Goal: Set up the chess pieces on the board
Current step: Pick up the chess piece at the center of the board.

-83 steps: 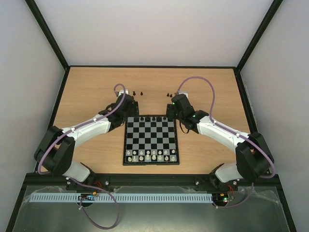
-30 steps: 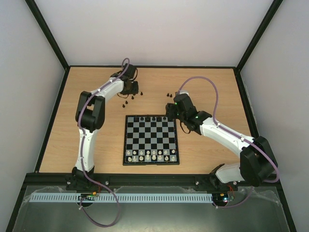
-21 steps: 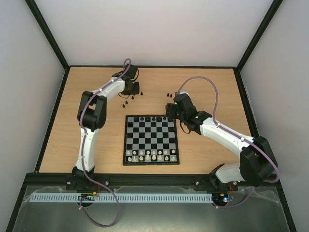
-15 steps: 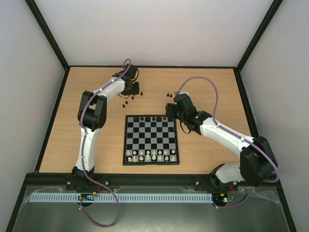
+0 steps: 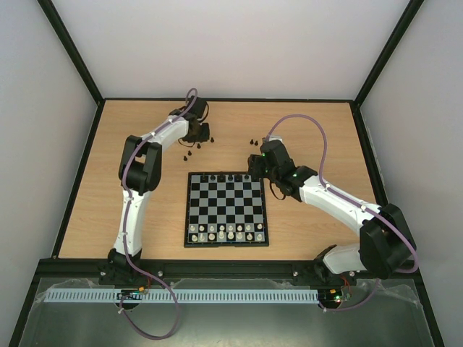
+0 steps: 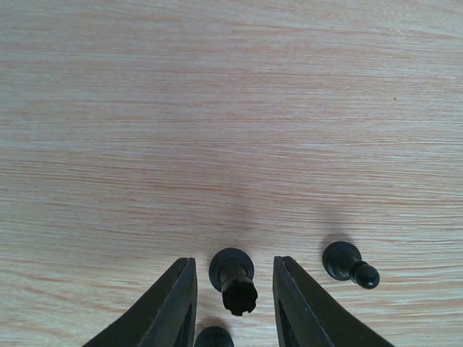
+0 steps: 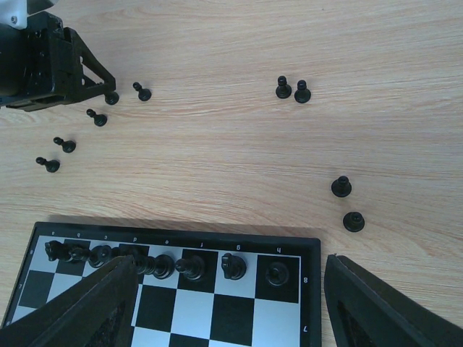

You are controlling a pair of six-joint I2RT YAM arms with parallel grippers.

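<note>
My left gripper [image 6: 233,263] is down over the loose black pieces at the far side of the table [image 6: 231,108]. Its jaws have been drawing in over the last second, and they now stand narrow on either side of one upright piece [image 6: 233,279] with a notched top, probably a rook. A thin gap shows on each side, so I judge it bracketed but not yet pinched. A pawn [image 6: 350,264] stands upright just to one side, and another dark piece [image 6: 213,338] sits right at the bottom edge of the wrist view, between the fingers; I can't make out what it is.

A few seconds back this arm was folded beside the board [image 5: 226,210]. It has since swung out to the far-left scatter and barely shifted in the last second, so the pick is close.

My right gripper [image 7: 230,275] has not moved. It hangs wide and empty over the board's far edge, where several black pieces [image 7: 184,267] already crowd the back row. Other loose ones [image 7: 292,90] wait on the wood beyond, and the pale set [image 5: 226,231] fills the near rows.
</note>
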